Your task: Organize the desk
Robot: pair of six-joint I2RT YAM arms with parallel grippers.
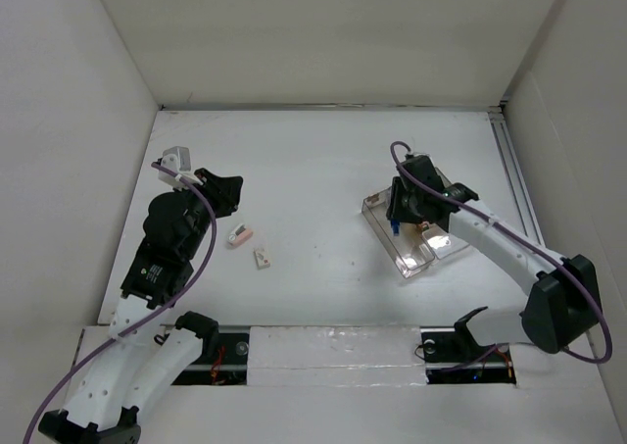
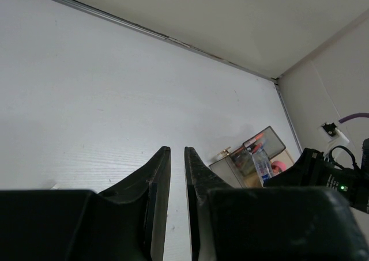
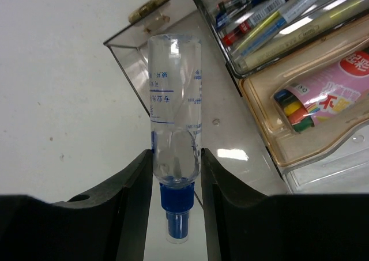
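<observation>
The desk [image 1: 313, 170] is a white tabletop with white walls around it. My right gripper [image 3: 176, 157] is shut on a clear bottle [image 3: 174, 117] with blue print and a blue cap, just above the cap. The bottle hangs over the bare left compartment of a clear plastic tray [image 3: 128, 48]. From above, the right gripper [image 1: 397, 209] sits over the tray [image 1: 428, 263] at right of centre. My left gripper [image 2: 177, 151] is slightly open with nothing in it, and it hovers over the desk's left side [image 1: 227, 191].
A small pink-and-white piece [image 1: 240, 234] and a smaller pale piece [image 1: 263, 257] lie on the desk near the left gripper. The tray holds pens [image 3: 271, 13] and a pink packet [image 3: 328, 94]. A metal rail [image 1: 514, 184] runs along the right edge.
</observation>
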